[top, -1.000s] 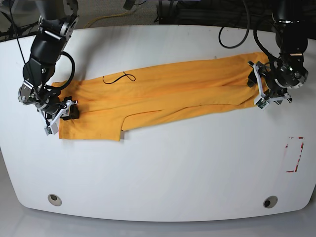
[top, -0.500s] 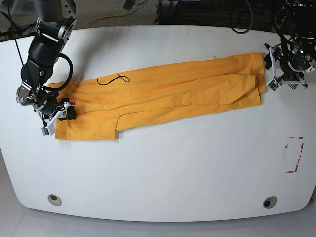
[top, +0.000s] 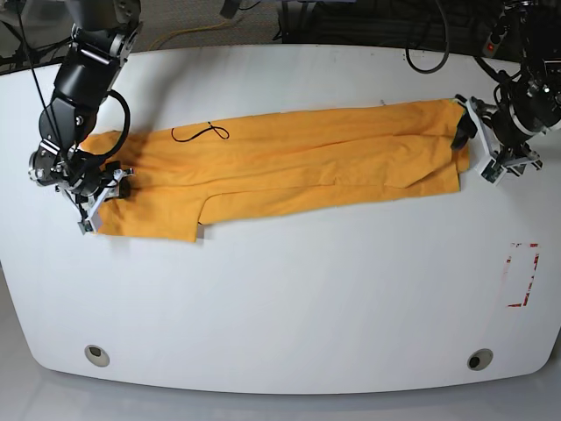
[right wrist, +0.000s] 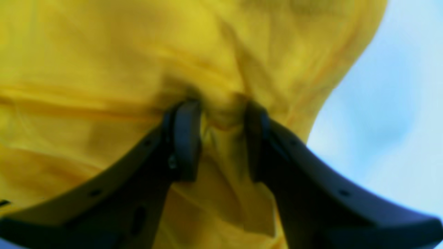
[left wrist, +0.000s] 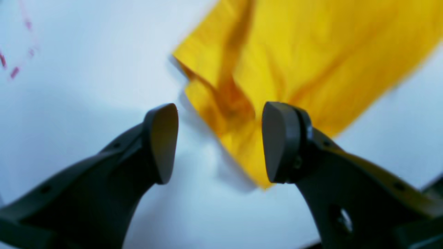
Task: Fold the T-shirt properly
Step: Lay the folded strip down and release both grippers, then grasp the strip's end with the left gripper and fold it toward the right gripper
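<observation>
Across the back half of the white bench (top: 280, 298), in the base view, the T-shirt (top: 289, 162) lies folded into a long orange-yellow band running from near the bench's left edge to near its right edge, with a thin black looped line (top: 200, 132) showing toward its left end. The right gripper (top: 98, 195) sits on the band's left end, the left gripper (top: 485, 147) just beside the right end. A red dashed rectangle (top: 522, 274) is marked near the bench's right edge.

From the left wrist view, the left gripper (left wrist: 220, 143) has its jaws spread with nothing between them; the folded corner of the T-shirt (left wrist: 297, 55) lies on the bench (left wrist: 86, 69) below and beyond the tips, blurred.

From the right wrist view, the right gripper (right wrist: 222, 138) has its jaws drawn in on a bunched ridge of the T-shirt (right wrist: 104, 62), pinching the cloth between the pads; bare bench (right wrist: 391, 110) shows at the right.
</observation>
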You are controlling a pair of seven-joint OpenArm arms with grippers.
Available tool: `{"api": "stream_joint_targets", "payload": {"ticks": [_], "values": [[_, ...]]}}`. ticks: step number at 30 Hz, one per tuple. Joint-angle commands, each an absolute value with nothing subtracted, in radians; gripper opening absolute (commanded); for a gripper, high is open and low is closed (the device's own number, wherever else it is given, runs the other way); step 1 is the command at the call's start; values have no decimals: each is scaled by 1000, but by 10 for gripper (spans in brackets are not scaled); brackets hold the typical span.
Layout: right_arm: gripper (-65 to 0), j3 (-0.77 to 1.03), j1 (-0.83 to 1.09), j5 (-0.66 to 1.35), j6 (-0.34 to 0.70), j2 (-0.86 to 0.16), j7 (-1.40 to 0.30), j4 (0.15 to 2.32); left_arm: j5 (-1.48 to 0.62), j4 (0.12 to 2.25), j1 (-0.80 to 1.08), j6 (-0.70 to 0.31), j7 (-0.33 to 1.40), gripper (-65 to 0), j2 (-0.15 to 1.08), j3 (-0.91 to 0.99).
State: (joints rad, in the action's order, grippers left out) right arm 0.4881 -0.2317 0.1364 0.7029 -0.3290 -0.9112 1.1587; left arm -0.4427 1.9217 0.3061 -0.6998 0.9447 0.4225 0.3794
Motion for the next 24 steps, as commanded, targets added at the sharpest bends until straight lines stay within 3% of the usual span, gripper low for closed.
{"api": "stream_joint_targets", "payload": {"ticks": [1,6,12,24], "values": [[-444,495,-237,127,698,-334,-967,1244,-475,1936,259,-698,1035,-300,409,420],[-442,490,-226,127,698,-309,-1027,1371,-498,1913,134,-698,1227,-283,292,559],[-442,490,-225,127,698,-295,-1043,1388,-493,1839,61,-698,1319,-106,185,704],[-444,489,-193,127,698,-260,-1043,1402,-621,1650,48,-698,1313,-99,130,727]]}}
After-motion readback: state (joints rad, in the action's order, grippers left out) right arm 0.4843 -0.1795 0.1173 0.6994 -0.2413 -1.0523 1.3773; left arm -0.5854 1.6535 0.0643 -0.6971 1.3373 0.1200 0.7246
